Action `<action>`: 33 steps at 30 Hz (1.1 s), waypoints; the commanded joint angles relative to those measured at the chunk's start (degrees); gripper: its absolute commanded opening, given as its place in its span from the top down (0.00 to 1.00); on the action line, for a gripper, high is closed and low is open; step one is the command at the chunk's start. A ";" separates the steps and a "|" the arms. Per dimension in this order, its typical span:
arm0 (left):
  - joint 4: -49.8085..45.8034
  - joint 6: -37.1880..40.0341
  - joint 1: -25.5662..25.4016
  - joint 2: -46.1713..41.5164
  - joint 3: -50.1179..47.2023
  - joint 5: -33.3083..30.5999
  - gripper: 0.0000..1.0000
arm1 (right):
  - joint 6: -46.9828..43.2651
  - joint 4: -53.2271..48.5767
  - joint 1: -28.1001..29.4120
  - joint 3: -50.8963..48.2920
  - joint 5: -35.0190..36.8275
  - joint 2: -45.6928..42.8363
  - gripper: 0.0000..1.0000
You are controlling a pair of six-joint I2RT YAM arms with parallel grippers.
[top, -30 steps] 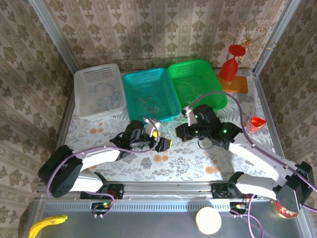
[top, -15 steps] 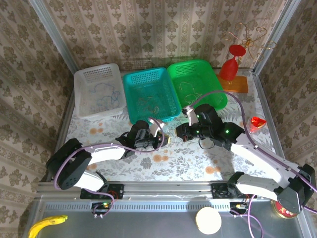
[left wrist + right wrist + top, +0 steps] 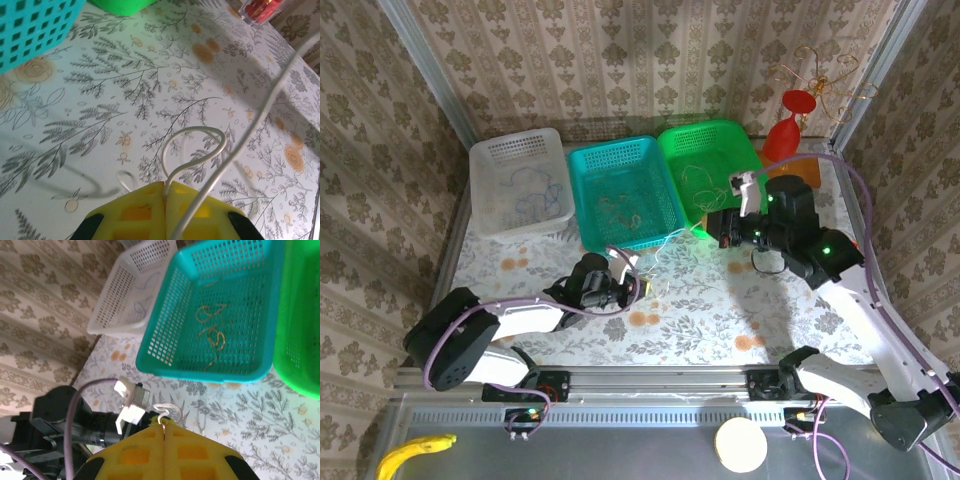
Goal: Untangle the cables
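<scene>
White cable (image 3: 200, 128) is pinched in the closed left gripper (image 3: 165, 190), its loop jutting just past the fingertips | right gripper (image 3: 164, 424) is likewise clamped on it | top view: strand is stretched between both, near the teal basket (image 3: 582, 165).

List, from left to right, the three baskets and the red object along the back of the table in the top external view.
white basket → teal basket → green basket → red goblet
</scene>
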 commanded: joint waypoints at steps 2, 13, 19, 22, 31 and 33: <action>1.78 -1.37 0.76 -1.64 -2.07 -0.57 1.00 | -1.26 -1.31 -2.43 4.65 -3.07 -1.17 1.00; 2.42 -1.47 0.90 -2.11 -2.95 -0.25 1.00 | 6.92 8.77 -4.92 10.36 -11.34 -0.56 1.00; 0.40 -0.92 0.86 -4.46 -0.88 0.40 0.77 | 6.88 9.20 -3.97 10.14 -12.13 0.07 1.00; -1.56 -0.08 0.95 -5.98 0.22 0.51 0.77 | 6.78 9.22 -3.78 10.15 -12.12 0.27 1.00; -5.67 0.39 0.98 -11.24 1.79 0.14 1.00 | 7.81 10.91 -2.28 -1.15 -9.80 -0.48 0.97; -6.26 0.32 0.92 -12.44 1.82 0.14 1.00 | 8.29 12.02 -1.45 -6.24 -8.48 -0.80 0.89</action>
